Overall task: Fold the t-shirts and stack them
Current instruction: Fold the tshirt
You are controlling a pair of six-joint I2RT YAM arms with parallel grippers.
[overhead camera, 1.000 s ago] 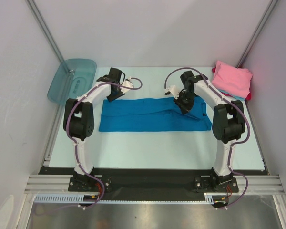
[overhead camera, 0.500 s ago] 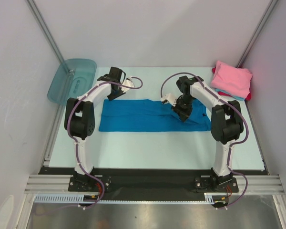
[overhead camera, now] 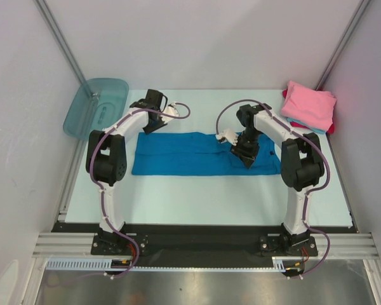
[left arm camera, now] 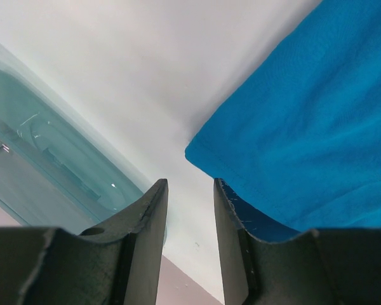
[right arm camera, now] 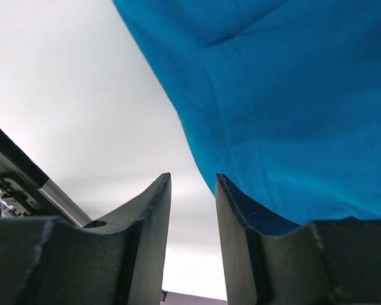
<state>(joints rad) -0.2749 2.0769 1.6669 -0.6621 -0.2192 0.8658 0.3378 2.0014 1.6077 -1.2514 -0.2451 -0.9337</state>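
1. Bright blue cloth t-shirt [overhead camera: 203, 152] lies flat on the pale table top [overhead camera: 197, 197], folded into a long band running left to right between the two arms. The surface looks mostly smooth, with a crease line near its right end.
2. Left gripper [overhead camera: 153, 122] sits at the far left corner of the band, pointing down. In the left wrist view its fingers [left arm camera: 149, 216] stand a narrow gap apart, with only bare table between them. The shirt's corner [left arm camera: 292, 127] lies just beside the right-hand finger and is not pinched.
3. Right gripper [overhead camera: 244, 154] is low over the right part of the band. In the right wrist view its fingers [right arm camera: 151, 216] are parted by a similar narrow gap, again showing only table. The blue hem [right arm camera: 273, 114] runs just beside one finger, and nothing is gripped.
4. Folded pink cloth t-shirt [overhead camera: 310, 105] tops a stack at the far right corner of the table. A light blue edge [overhead camera: 315, 129] and a red edge [overhead camera: 331, 128] show beneath it. The stack is well apart from the blue band.
5. Translucent teal plastic tub [overhead camera: 96, 105] rests tilted at the far left corner, partly off the table edge.
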